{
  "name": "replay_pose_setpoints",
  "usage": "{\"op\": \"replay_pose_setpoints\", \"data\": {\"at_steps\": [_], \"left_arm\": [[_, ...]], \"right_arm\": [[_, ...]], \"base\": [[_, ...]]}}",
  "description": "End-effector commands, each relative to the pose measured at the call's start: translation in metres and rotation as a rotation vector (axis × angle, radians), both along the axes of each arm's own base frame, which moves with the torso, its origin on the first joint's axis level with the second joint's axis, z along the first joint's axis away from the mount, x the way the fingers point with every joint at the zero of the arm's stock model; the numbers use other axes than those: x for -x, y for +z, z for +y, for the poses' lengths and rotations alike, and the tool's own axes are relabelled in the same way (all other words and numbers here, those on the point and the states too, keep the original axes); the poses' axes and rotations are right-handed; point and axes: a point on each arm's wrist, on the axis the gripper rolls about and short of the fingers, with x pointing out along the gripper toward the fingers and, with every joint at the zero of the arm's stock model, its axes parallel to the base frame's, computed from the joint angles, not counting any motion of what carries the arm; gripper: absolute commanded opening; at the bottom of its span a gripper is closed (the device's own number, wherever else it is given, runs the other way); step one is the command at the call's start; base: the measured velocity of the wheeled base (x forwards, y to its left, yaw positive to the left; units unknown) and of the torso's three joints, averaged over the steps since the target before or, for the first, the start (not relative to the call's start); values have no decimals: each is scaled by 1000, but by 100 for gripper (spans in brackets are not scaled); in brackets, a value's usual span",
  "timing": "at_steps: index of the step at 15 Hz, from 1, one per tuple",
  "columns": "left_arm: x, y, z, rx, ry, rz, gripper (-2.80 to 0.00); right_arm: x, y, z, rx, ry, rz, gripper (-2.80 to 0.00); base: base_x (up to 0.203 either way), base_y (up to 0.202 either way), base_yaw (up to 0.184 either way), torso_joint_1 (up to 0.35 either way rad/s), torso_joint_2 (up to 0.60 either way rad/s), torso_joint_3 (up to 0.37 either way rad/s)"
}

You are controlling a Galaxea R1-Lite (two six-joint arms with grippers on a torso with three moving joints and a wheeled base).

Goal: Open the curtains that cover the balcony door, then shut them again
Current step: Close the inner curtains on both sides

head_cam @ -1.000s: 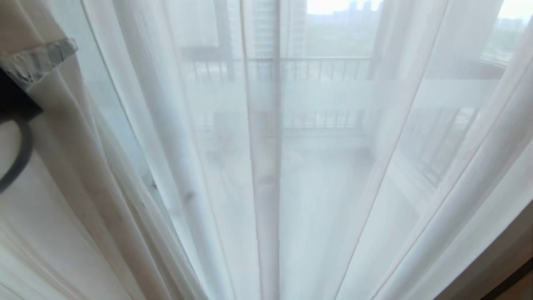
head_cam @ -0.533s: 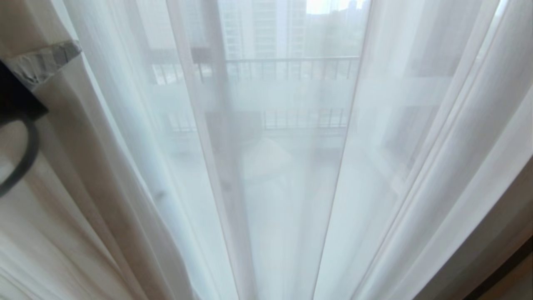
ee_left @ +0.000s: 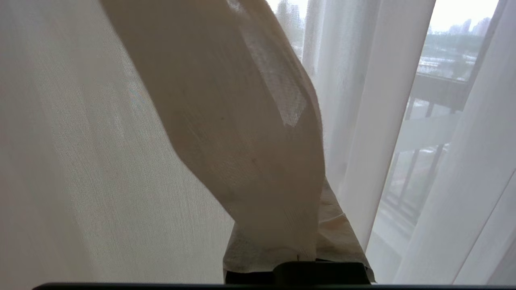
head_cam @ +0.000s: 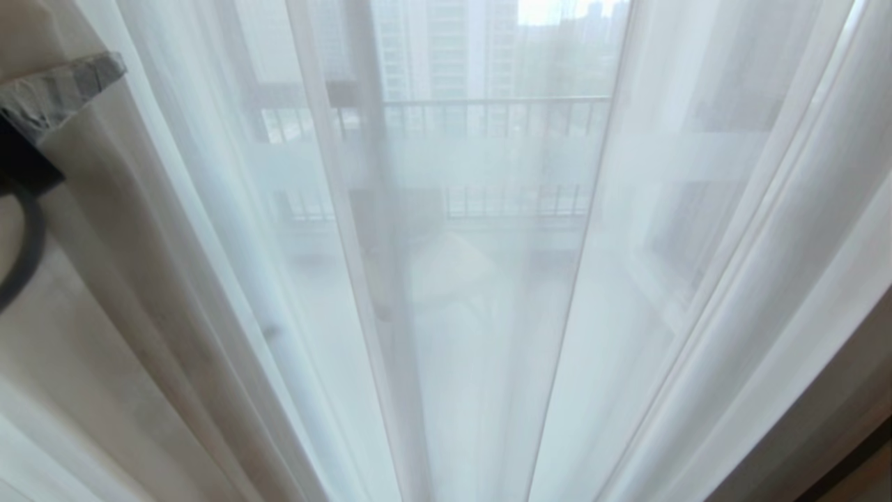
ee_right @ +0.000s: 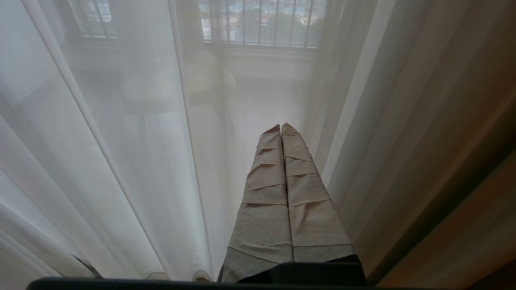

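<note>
Curtains, thick layer: beige-olive woven drape (ee_left: 242, 133), a fold of it pinched in the left claw (ee_left: 278, 257), whose tape-wrapped fingers are pressed together on the cloth.
Left claw, place: far left edge of the head view (head_cam: 42, 104), up against the beige fabric.
Right claw (ee_right: 282, 133): paper-wrapped fingers pressed together, holding nothing, pointing at the sheer layer.
Curtains, sheer layer: white translucent voile (head_cam: 488, 314), hanging in pleats across the whole front.
Behind the voile: dark balcony railing (head_cam: 488, 111), blurred through the cloth.
</note>
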Motion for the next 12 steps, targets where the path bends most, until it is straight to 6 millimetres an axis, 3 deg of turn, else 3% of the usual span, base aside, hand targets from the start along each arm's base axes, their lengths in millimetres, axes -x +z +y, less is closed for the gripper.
{"op": "replay_pose_setpoints", "data": {"at_steps": [1,7,12], "left_arm": [[-1,1,0,1,2,-1,-280],[-9,23,-10,14,-49,-48,-280],[-17,40,-49,27,-237,-62,-280]], "right_arm": [[0,0,0,1,1,1,-280],[0,0,0,1,0,1,-280],[0,0,0,1,0,1,-280]], "base": [[0,0,0,0,0,0],[0,0,0,0,0,0],[0,0,0,0,0,0]]}}
